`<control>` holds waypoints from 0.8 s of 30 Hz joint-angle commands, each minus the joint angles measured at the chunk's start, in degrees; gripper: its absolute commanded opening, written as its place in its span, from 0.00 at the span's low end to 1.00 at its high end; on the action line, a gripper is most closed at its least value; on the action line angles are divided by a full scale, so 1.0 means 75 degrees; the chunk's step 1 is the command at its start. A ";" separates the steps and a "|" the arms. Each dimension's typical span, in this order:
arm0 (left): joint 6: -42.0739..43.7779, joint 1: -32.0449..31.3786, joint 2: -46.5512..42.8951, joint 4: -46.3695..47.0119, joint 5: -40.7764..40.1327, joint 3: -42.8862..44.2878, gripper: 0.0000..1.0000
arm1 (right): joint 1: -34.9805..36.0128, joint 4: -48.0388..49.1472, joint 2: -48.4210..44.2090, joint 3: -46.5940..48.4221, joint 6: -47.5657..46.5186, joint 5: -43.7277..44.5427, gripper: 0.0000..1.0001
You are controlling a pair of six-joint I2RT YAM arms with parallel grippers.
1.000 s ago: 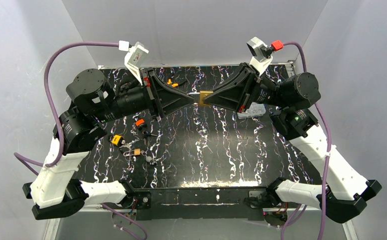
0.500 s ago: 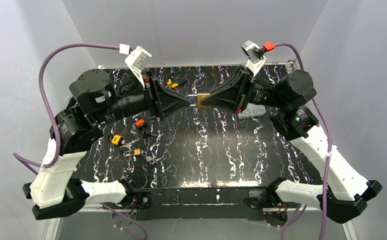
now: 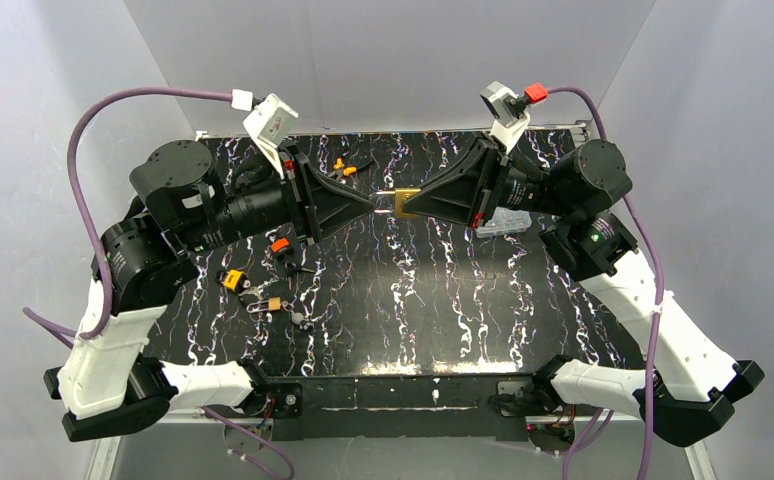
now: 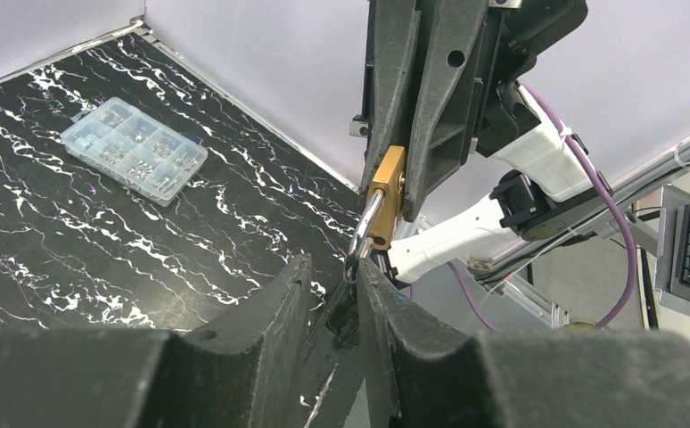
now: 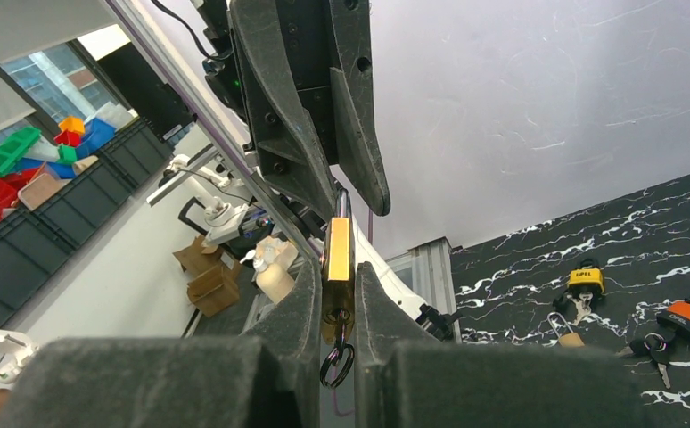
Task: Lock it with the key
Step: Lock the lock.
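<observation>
Right fingers (image 5: 299, 308) clamp the padlock (image 5: 338, 259) above the bench (image 3: 413, 300), left fingers (image 4: 279, 308) nearly closed just short of its shackle (image 4: 366, 227); locking looks underway, next pressing the shackle squarely home.

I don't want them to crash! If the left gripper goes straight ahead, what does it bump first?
The padlock: its shackle is right at the tips of the left gripper, maybe touching already. The right gripper holds the padlock just behind.

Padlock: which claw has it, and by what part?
The right claw clamps the padlock by its brass body; the left claw is just short of its shackle.
</observation>
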 commanded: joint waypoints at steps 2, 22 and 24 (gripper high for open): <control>0.0131 -0.0001 0.0048 -0.0051 0.0168 0.0242 0.24 | 0.0012 0.0277 -0.0070 0.0230 0.0105 -0.0124 0.01; 0.0101 0.0003 0.0213 -0.0004 0.0378 0.0228 0.00 | 0.0011 0.0018 -0.0028 0.0242 0.0016 -0.0097 0.01; 0.0107 0.0004 0.0218 0.0006 0.0393 0.0202 0.00 | 0.0015 -0.0009 -0.0023 0.0254 0.0011 -0.0093 0.01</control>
